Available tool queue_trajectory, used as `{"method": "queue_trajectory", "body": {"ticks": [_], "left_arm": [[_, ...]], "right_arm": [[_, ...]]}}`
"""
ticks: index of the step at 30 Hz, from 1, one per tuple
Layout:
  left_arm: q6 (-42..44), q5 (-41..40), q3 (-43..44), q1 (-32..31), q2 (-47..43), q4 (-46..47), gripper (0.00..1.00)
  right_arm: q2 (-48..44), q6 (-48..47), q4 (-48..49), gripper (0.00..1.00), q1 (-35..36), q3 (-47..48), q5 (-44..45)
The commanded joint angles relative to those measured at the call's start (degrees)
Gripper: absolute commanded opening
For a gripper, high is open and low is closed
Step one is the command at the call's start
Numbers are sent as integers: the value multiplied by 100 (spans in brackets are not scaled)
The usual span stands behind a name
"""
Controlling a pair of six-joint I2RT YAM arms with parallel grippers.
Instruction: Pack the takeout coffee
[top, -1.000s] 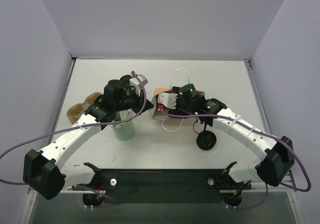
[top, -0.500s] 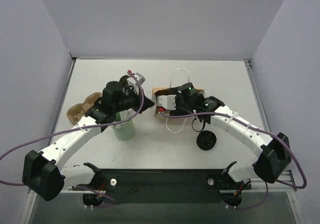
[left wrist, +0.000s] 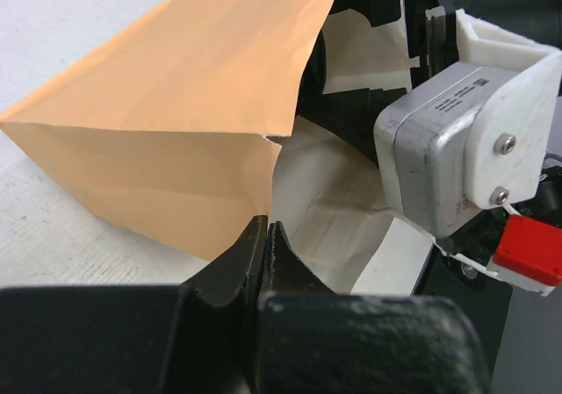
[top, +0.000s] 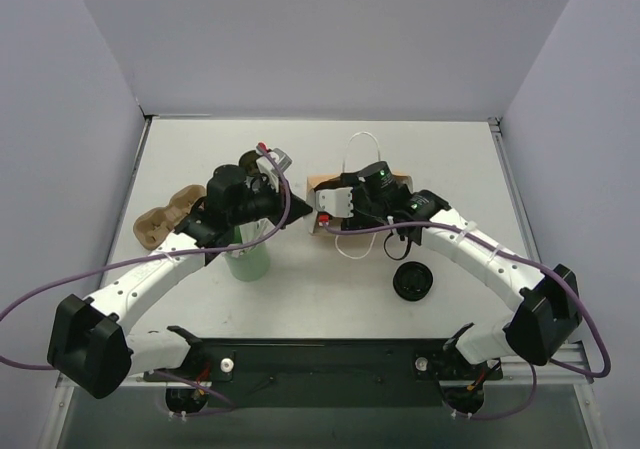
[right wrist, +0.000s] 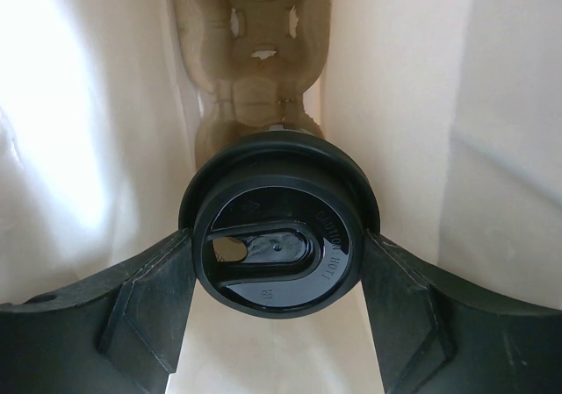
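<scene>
Inside paper bag [left wrist: 176, 104], right jaws clamp takeout coffee [right wrist: 279, 232]; left jaws together by bag lip. Released short of carrier tray [right wrist: 250, 78] at 12 o'clock, it may tip.

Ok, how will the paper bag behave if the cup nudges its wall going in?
Probably floppy: the paper bag is thin, creased paper, and its wall bows. Likely light, so a nudge from the cup could slide it; only the left gripper, shut on its rim, seems to anchor it.
</scene>
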Motion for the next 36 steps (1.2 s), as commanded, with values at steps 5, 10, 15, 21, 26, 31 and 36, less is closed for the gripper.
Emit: {"method": "queue_trajectory", "body": {"ticks": [5, 10, 15, 21, 26, 31, 36], "left_arm": [[276, 973, 105, 327, 144, 661, 0], [196, 1000, 131, 406, 187, 714, 0], [460, 948, 342, 257, 363, 372, 0], [390, 368, -44, 64, 39, 389, 0], [320, 288, -150, 11, -76, 468, 0], [302, 157, -413, -156, -164, 679, 0], [267, 121, -387, -253, -173, 732, 0]], "right_arm": [[-69, -109, 72, 50, -307, 315, -372], [-227, -268, 72, 48, -351, -185, -477], [-429, -154, 212, 46, -1, -529, -338], [-631, 154, 1046, 46, 334, -1065, 129], [-614, 49, 1670, 46, 343, -1355, 427], [-605, 22, 2084, 45, 220, -1584, 516], [-728, -74, 2032, 45, 132, -1602, 586]]}}
